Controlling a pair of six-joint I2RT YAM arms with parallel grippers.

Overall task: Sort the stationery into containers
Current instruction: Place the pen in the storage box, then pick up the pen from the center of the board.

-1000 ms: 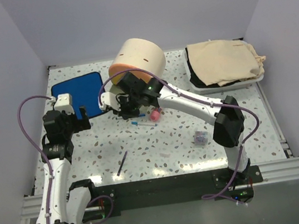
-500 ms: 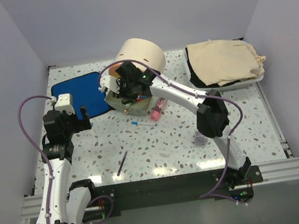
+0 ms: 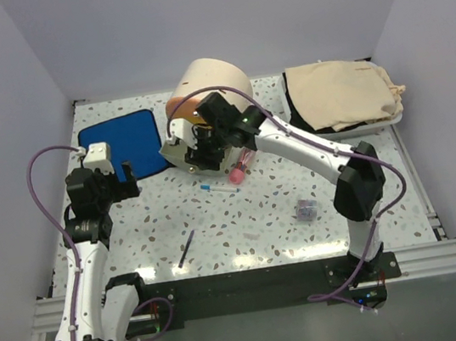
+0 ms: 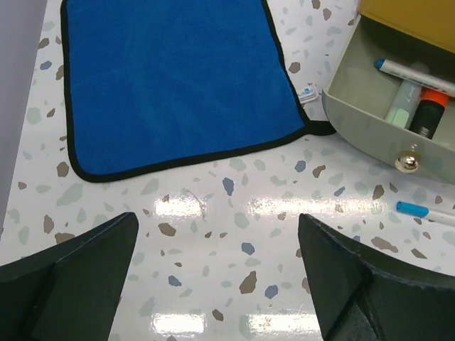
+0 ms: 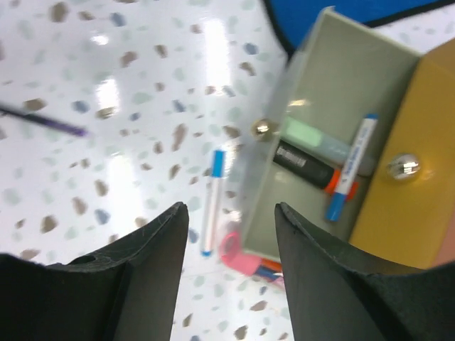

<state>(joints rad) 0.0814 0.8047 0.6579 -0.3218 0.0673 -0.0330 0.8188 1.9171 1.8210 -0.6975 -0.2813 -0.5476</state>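
Note:
The beige cabinet lies on its side with its grey drawer pulled open below the yellow drawer. Inside the grey drawer lie a green marker, a black marker with an orange end and a blue-tipped pen. My right gripper hovers open over the drawer's front, nothing between its fingers. On the table by the drawer are another blue-tipped pen and a pink tube. A thin black pen and a small purple-grey box lie nearer the front. My left gripper stands open and empty above bare table.
A blue cloth lies at the back left, its corner against the grey drawer. A white tray holding a beige bag sits at the back right. Walls close in the left, right and back sides.
My right gripper has gone from shut to open over the grey drawer, and its arm has swung out to the right. The left arm has not moved.

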